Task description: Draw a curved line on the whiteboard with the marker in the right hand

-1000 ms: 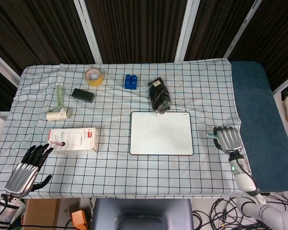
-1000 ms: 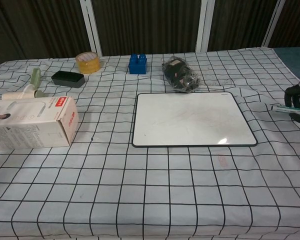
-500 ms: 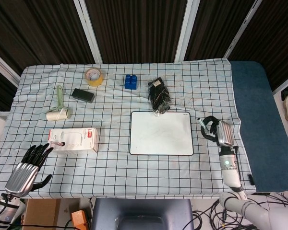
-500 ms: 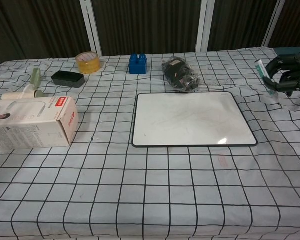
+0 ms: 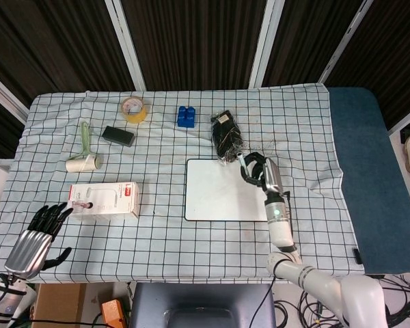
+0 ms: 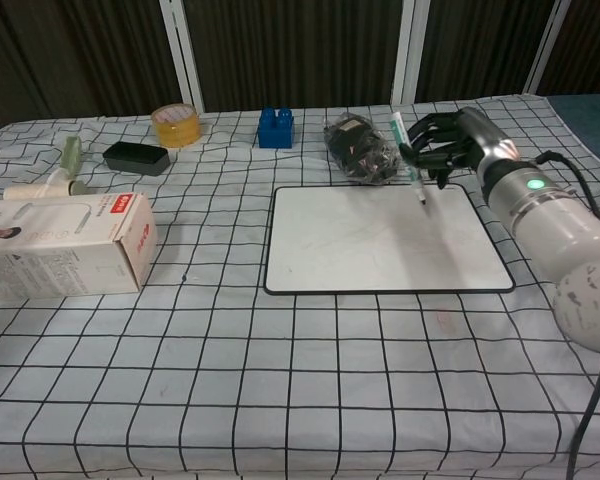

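The whiteboard (image 5: 222,195) (image 6: 380,240) lies flat at the table's middle, its white face showing only faint smudges. My right hand (image 5: 260,171) (image 6: 448,140) hovers over the board's far right corner and grips a marker (image 6: 405,152) (image 5: 243,162), whose tip points down just above the board's top edge. My left hand (image 5: 41,229) hovers open above the table's near left corner, fingers spread, seen only in the head view.
A black bundle (image 5: 226,137) (image 6: 358,148) lies just beyond the whiteboard, close to the right hand. Further back sit a blue block (image 5: 186,116), tape roll (image 5: 134,108), black box (image 5: 118,135) and lint roller (image 5: 84,154). A white carton (image 5: 104,199) lies at left.
My right hand has swung from the table's right edge leftward to above the whiteboard's far right corner, carrying the marker. The left hand stayed put.
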Motion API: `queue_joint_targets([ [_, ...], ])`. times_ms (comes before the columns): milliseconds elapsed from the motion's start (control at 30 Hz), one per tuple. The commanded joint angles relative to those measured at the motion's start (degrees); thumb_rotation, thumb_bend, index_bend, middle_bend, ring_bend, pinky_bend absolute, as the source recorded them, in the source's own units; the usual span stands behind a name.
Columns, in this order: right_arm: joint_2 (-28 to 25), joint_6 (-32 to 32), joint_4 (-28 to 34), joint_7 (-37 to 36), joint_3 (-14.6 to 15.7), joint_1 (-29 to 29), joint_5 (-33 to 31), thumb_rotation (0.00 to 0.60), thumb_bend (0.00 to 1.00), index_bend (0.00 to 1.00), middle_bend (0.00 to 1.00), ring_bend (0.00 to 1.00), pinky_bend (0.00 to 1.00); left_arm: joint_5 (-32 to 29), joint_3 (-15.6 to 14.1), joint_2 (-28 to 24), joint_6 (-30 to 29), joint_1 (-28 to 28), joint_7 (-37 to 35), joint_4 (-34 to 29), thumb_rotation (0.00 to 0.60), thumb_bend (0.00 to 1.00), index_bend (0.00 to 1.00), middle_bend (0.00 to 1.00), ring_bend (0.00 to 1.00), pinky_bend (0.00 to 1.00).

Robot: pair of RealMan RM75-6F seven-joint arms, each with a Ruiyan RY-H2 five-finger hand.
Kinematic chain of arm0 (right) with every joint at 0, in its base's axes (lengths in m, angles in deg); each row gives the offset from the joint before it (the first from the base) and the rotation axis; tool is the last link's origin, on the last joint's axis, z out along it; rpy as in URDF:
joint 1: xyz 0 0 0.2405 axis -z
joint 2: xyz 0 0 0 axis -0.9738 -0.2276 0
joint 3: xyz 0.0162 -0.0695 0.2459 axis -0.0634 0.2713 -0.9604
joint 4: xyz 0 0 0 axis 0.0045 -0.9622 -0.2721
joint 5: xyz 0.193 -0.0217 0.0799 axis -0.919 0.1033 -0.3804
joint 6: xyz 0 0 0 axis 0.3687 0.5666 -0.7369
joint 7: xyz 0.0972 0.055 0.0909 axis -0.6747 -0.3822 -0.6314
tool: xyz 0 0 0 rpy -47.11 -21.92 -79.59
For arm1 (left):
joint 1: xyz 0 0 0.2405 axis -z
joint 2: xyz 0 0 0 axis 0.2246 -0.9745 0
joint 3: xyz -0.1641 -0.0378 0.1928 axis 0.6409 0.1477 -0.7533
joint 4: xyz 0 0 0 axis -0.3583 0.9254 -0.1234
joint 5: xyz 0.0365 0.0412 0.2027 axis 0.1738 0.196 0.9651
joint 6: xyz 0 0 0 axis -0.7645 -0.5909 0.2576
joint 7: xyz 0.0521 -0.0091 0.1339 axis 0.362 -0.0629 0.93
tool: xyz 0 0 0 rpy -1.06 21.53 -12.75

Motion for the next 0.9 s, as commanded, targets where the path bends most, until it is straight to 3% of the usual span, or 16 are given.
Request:
queue_joint_targets([
  [33,2.03,-0.81,-1.76,2.25,-0.10,-1.70,-0.36,0.600,0.40,1.00,0.72,0.69,0.73,-0.11,0.01,-0.05,0.14,0.06,-0.09,0.03,0.600,0.30,0.00,0.00,0.00,0.00],
  [300,4.60,-1.80,-4.31,3.32,0.52,-2.79,-0.49,0.600,0.39,1.00,0.73,0.70,0.73,0.07,-0.07,-0.23,-0.16,-0.05,-0.28,-0.07,0.600,0.30,0.00,0.00,0.00,0.00],
  [900,3.91,-1.93,-4.59,3.86,3.25,-0.73,1.34,0.600,0.39,1.00,0.73,0.70,0.74,0.56,-0.28,-0.28,-0.47,-0.13,0.00,-0.25,0.600,0.30,0.00,0.00,0.00,0.00],
])
